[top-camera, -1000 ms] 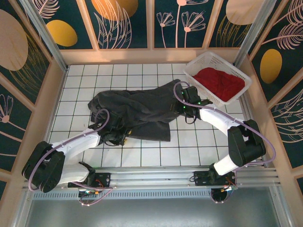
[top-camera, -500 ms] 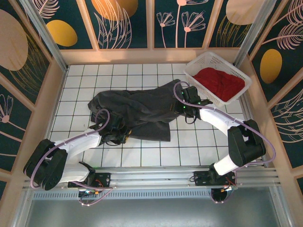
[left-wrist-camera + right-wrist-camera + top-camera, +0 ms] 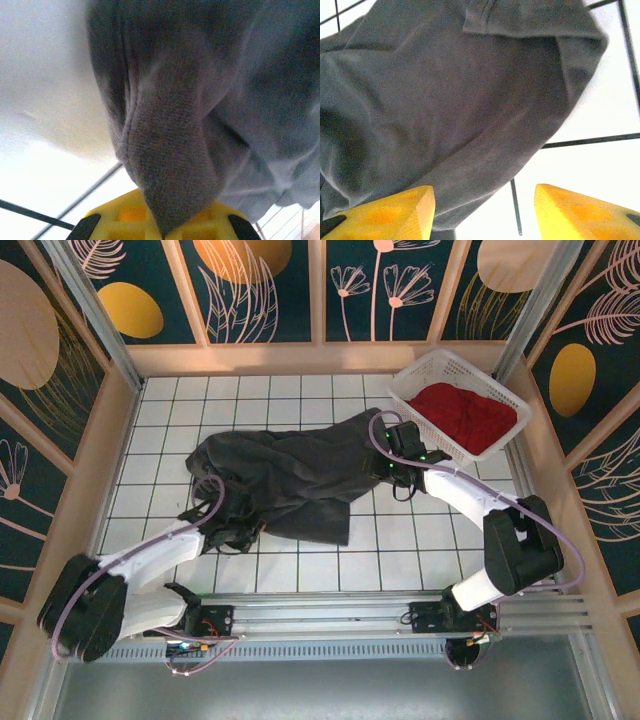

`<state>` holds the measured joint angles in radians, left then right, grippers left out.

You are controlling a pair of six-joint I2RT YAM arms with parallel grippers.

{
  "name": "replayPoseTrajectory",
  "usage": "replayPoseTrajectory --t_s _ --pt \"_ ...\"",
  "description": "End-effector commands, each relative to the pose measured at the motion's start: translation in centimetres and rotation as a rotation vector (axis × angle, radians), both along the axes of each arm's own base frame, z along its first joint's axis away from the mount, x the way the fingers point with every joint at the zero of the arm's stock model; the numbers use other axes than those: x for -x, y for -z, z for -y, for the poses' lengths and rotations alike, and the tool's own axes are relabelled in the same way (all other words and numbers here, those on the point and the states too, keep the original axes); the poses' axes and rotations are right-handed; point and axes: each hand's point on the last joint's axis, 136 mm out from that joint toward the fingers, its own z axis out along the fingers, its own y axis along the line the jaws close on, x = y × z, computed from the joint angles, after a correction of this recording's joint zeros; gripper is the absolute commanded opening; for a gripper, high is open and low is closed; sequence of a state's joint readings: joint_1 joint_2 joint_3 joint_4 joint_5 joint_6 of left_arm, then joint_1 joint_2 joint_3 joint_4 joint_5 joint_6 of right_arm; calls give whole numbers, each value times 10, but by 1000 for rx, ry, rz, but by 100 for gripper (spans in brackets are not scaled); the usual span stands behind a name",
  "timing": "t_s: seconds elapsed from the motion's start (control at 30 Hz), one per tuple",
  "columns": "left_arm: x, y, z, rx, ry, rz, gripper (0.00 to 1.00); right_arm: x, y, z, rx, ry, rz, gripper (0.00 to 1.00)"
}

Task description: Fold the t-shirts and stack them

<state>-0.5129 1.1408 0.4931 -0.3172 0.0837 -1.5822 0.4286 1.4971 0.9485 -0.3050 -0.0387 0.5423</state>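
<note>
The dark charcoal-grey t-shirt (image 3: 290, 475) lies rumpled across the middle of the white tiled table (image 3: 300, 570). My left gripper (image 3: 232, 536) is shut on a fold of its near left edge; in the left wrist view the grey cloth (image 3: 170, 170) runs down into the pinch between the yellow jaws of the left gripper (image 3: 167, 230). My right gripper (image 3: 386, 468) stands open at the shirt's right edge. In the right wrist view the grey shirt (image 3: 445, 100) lies beneath the left yellow finger (image 3: 385, 212) of the right gripper (image 3: 482, 215). The bright red t-shirt (image 3: 462, 416) lies bunched in the basket.
The white lattice basket (image 3: 415, 380) stands at the back right corner, close behind my right gripper. Wooden walls (image 3: 95, 470) ring the table. Bare tiles lie along the near edge and at the back left (image 3: 190, 400).
My left arm has drawn back to the left and nearer, dragging the shirt's near edge with it. The right gripper has stayed in place, still open.
</note>
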Motion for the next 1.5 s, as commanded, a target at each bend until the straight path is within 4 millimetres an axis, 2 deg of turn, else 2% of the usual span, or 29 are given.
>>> replayPoseTrajectory --t_s 0.0,0.07,0.13,0.3,0.5,0.67,0.8,1.1,1.37,1.47 --pt "18 6 -75 -229 -83 -31 0 -3 -16 19 29 78 39 55" --pt "13 -9 -110 -336 -121 5 0 -2 -15 26 50 105 42 54" --pt "6 -19 -131 -413 -115 22 0 -1 -12 29 61 112 35 54" --pt "-13 -24 -155 -556 -54 -23 0 5 8 24 80 84 -6 53" --pt "-33 -30 -152 -546 -54 16 0 11 33 -6 109 -46 -41 53" --pt "-34 -27 -149 -540 -34 8 0 -7 48 -11 144 -92 -48 53" --pt "-35 -31 -150 -545 -31 15 0 -23 60 -6 237 -92 -71 53" --pt "-36 -33 -152 -551 -32 15 0 -51 60 -22 374 -223 -28 58" --pt "-37 -30 -151 -536 -33 13 0 -48 74 -35 538 -317 -34 63" --pt "-38 -29 -151 -534 -33 11 0 -47 76 -28 597 -289 -34 61"
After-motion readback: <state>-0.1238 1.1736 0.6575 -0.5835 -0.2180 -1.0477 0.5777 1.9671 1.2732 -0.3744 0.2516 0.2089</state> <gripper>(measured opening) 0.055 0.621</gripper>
